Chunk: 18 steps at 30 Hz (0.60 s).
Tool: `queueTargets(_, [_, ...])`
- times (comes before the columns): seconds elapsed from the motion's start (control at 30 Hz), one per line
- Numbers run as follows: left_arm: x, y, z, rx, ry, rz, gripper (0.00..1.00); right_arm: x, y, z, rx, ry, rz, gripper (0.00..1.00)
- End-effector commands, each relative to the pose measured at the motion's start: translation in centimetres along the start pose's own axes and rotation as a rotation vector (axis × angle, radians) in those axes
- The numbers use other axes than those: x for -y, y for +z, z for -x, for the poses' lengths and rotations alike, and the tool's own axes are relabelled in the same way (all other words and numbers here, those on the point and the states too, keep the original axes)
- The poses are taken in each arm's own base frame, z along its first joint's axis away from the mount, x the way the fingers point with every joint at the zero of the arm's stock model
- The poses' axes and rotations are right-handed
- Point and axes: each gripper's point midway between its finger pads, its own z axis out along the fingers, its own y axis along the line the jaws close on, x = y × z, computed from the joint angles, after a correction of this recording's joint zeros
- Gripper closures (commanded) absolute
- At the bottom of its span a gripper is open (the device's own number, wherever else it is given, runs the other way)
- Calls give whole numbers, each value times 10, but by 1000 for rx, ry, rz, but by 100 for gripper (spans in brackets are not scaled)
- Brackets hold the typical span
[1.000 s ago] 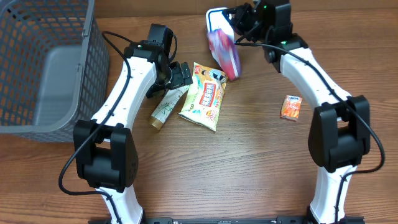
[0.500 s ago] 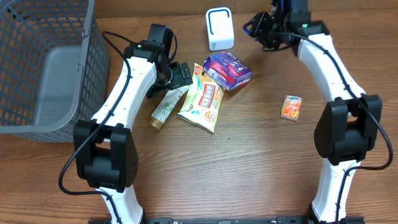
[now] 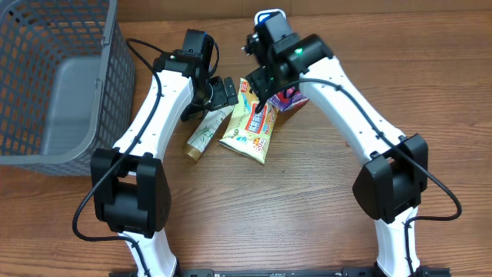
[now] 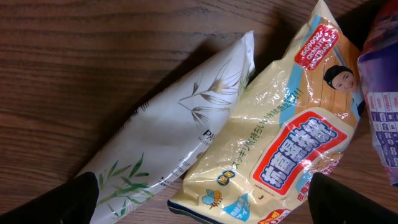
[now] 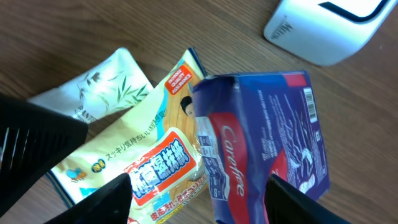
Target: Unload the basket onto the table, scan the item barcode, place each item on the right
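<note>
the grey mesh basket [image 3: 115,69] stands at the far left of the wooden table [image 3: 307,215], and only its pale grey floor shows through the open top. all the packets lie outside it, on the wood to its right. the purple carefree pack [image 5: 261,137], the item to scan, lies near the white scanner [image 5: 323,28] and apart from it. its near edge rests over the upper corner of the yellow wet-wipes bag [image 3: 250,123], and a barcode [image 5: 309,99] shows on the pack's face towards the scanner. the right gripper [image 5: 196,202] hangs right over the pack with its jaws spread wide, one finger above the yellow bag and the other above the pack, clamping nothing. the yellow bag lies slanted, and its left edge overlaps the white leaf-print tube [image 3: 204,132] beside it. the left gripper [image 4: 208,199] hovers low over the tube and the yellow bag with its jaws fully apart, one finger [image 4: 68,202] at each lower corner of the wrist view, and nothing is held between them. in the overhead view the right arm reaches across the table and hides part of the scanner.
</note>
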Motion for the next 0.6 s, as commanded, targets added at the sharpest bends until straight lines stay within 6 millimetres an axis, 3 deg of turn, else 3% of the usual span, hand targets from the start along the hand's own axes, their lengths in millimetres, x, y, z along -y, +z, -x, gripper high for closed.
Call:
queueTargets(0.0, [3, -6, 6, 23, 23, -5, 0, 15, 17, -9, -25, -13, -85, 35])
queueTargets(0.13, [3, -6, 6, 23, 23, -5, 0, 44, 27, -18, -50, 41, -216, 29])
queueTargets(0.23, [3, -6, 6, 23, 23, -5, 0, 54, 37, -25, -79, 46, -234, 29])
queueTargets(0.37, [3, -6, 6, 23, 22, -5, 0, 47, 58, -39, -134, 64, -154, 31])
queueTargets(0.4, [3, -6, 6, 23, 23, -5, 0, 47, 61, -40, -136, 87, -153, 36])
queueTargets(0.43, [3, -6, 6, 23, 22, -5, 0, 47, 62, -39, -128, 124, -156, 56])
queueTargets(0.47, [3, -6, 6, 23, 23, -5, 0, 47, 61, -38, -123, 138, -158, 65])
queueTargets(0.53, [3, -6, 6, 23, 22, -5, 0, 51, 52, -32, -102, 189, -166, 96])
queueTargets(0.57, [3, -6, 6, 23, 23, -5, 0, 54, 45, -29, -93, 218, -169, 96])
